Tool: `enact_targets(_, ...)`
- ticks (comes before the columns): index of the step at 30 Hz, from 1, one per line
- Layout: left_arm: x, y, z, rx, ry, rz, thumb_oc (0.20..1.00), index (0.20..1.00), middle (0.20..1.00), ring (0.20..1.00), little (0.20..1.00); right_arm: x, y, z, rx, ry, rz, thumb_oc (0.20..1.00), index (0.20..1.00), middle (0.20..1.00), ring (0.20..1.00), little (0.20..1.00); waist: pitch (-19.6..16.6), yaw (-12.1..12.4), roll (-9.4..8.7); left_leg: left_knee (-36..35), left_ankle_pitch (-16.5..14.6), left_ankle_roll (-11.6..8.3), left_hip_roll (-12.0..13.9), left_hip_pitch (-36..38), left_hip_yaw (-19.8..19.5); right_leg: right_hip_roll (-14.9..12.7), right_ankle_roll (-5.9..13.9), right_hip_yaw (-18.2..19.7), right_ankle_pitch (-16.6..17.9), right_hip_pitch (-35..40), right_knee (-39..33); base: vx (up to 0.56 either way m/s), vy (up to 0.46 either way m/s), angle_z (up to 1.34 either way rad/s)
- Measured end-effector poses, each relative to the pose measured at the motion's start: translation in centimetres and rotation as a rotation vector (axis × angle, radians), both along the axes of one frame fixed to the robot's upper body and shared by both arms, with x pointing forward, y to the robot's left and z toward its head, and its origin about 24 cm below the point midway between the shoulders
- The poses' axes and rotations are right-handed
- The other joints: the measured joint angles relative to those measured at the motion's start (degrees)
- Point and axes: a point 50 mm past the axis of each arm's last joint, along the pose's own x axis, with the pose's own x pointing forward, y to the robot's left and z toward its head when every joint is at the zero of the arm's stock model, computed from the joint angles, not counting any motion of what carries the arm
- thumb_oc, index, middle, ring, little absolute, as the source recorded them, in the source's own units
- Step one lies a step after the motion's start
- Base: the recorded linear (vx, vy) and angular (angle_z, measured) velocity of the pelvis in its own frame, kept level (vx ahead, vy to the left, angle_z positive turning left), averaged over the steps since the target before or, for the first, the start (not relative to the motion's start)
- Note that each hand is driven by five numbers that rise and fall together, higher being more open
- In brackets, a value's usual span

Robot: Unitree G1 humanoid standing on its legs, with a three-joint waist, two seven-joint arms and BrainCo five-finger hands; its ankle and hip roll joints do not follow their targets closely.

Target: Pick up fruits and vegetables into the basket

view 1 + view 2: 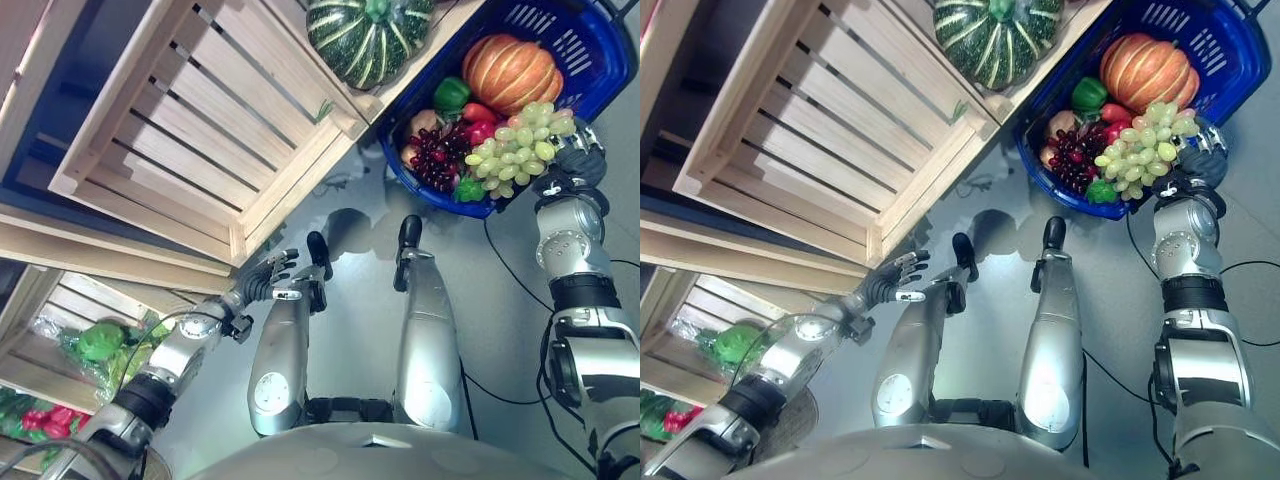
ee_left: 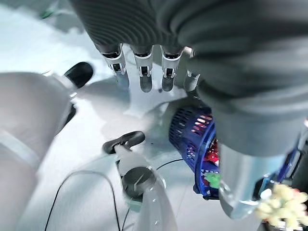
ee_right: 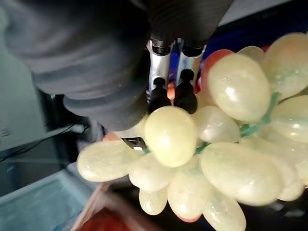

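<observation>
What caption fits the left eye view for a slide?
Right robot hand holds green grapes over the blue basket of produce; left robot hand hangs open beside wooden crates.

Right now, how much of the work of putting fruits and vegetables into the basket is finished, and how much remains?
Already in the blue basket: an orange pumpkin, peppers and dark red grapes. In hand: the right hand holds the green grapes over the basket's rim, not yet released. Left: the striped green squash sits on the wooden crate, and leafy greens lie in a lower crate. The left hand is open and empty.
</observation>
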Motion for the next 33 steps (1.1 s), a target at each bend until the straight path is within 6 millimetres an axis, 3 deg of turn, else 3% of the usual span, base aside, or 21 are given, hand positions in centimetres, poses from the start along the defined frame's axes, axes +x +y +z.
enact_targets(9, -0.8, -0.8, -0.7, -0.036, 0.003, -0.019, 1.0, 1.0, 1.0, 1.0, 1.0, 1.5, -1.7, 3.6, 0.049, -0.026, -0.007, 0.2, 0.2, 0.2, 0.2, 0.2, -0.3, 3.2, 0.4, 4.6, 0.0, -0.68, 0.1, -10.3, -0.4, -0.8, -2.06, 0.1, -0.9, -10.9, 5.9, -0.02, -0.093, 0.05)
enact_targets(25, -0.5, -0.6, -0.1, -0.055, -0.08, 0.03, 1.0, 1.0, 1.0, 1.0, 1.0, 2.3, -2.2, 3.7, 0.211, -0.013, 0.07, 0.2, 0.2, 0.2, 0.2, 0.2, -0.3, 5.2, 0.47, 7.1, -0.1, -0.54, 0.1, -17.6, -0.7, -1.4, -2.37, 0.9, -0.9, -18.2, 7.9, -0.02, -0.048, 0.01)
enact_targets(26, -0.5, -0.7, -0.1, -0.056, -0.082, 0.029, 1.0, 1.0, 1.0, 1.0, 1.0, 2.3, -2.4, 3.8, 0.21, -0.012, 0.067, 0.476, 0.476, 0.476, 0.476, 0.476, -0.3, 5.3, 0.47, 7.1, -0.1, -0.52, 0.1, -17.7, -0.7, -1.5, -2.36, 0.9, -0.9, -18.3, 7.8, -0.04, 0.001, 0.02)
enact_targets(27, -0.5, -0.7, -0.1, -0.056, -0.082, 0.029, 1.0, 1.0, 1.0, 1.0, 1.0, 2.2, -2.5, 3.9, 0.214, -0.008, 0.06, 1.0, 1.0, 1.0, 1.0, 1.0, -0.3, 5.4, 0.46, 7.1, -0.1, -0.47, 0.1, -17.7, -0.7, -1.5, -2.36, 0.9, -0.9, -18.3, 7.8, 0.0, 0.0, 0.0)
enact_targets(33, -0.6, -1.0, -0.1, -0.059, -0.09, 0.03, 1.0, 1.0, 1.0, 1.0, 1.0, 1.8, -3.4, 3.8, 0.243, 0.06, -0.058, 1.0, 1.0, 1.0, 1.0, 1.0, -0.3, 5.8, 0.46, 7.1, -0.1, -0.39, 0.0, -17.7, -1.0, -1.7, -2.34, 0.6, -0.8, -18.0, 7.6, -0.01, 0.021, 0.01)
